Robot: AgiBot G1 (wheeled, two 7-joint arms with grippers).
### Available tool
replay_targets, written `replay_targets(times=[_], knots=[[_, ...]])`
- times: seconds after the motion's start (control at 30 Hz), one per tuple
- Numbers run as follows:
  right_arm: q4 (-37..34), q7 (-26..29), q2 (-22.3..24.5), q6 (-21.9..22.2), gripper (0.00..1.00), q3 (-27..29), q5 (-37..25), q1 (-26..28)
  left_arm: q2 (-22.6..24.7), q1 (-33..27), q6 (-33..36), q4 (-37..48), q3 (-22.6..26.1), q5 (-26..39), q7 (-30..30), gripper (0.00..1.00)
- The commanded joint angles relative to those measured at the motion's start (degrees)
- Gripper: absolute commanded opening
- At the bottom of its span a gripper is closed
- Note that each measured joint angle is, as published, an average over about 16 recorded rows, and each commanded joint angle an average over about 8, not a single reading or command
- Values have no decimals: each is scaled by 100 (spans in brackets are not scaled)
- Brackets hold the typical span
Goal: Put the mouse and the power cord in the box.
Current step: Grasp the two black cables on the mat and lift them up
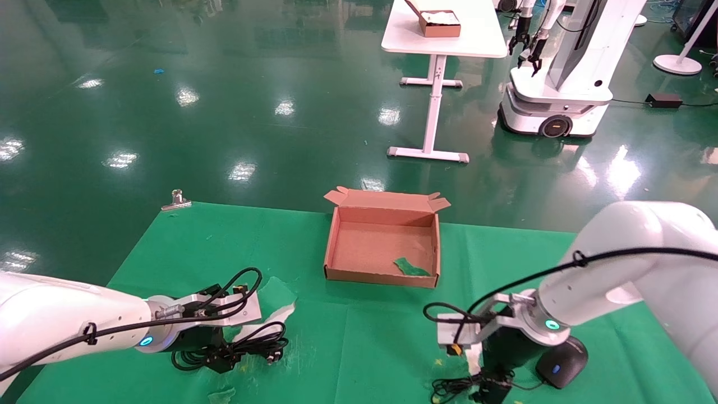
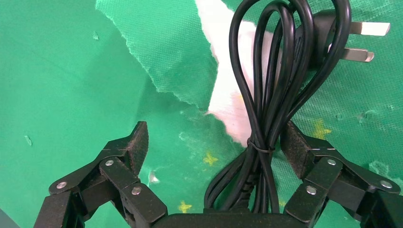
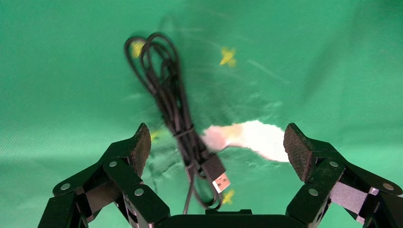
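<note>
Power cord (image 2: pixel 266 109) bundle lies lengthwise between spread fingers of left hand (image 2: pixel 214 142), plug prongs pointing away. Right hand (image 3: pixel 214 147) released, above mouse (image 1: pixel 561 362) cable. Box (image 1: pixel 382 275) on tabletop beyond.

Bright overhead light, glare on floor (image 1: pixel 280 106)

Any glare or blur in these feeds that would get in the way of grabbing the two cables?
Head view: ceiling lights glare on the floor, not on the cloth. Left wrist view: power cord sharp. Right wrist view: mouse's cable slightly smeared, its USB plug clear.
</note>
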Motion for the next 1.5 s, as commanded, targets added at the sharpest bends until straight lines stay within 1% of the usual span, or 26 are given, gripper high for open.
replay_targets(times=[0.03,0.07,0.1,0.13,0.73,1.5], knots=[[-273,-78,-147,82,23,-30,-65,82,1,0,-2,1,0,1,0,18],[-311,-84,-168,94,10,-36,-75,94,1,1,-4,1,0,2,0,6],[-352,-91,-190,106,2,-40,-85,107,1,1,-5,2,-1,2,0,0],[-361,-90,-192,110,0,-39,-83,112,1,1,-4,2,-1,1,0,0],[-123,-52,-55,41,0,-7,-17,40,-2,0,2,0,-1,-11,1,0],[-53,-43,-16,23,0,1,1,19,-2,0,3,-1,0,-3,1,0]])
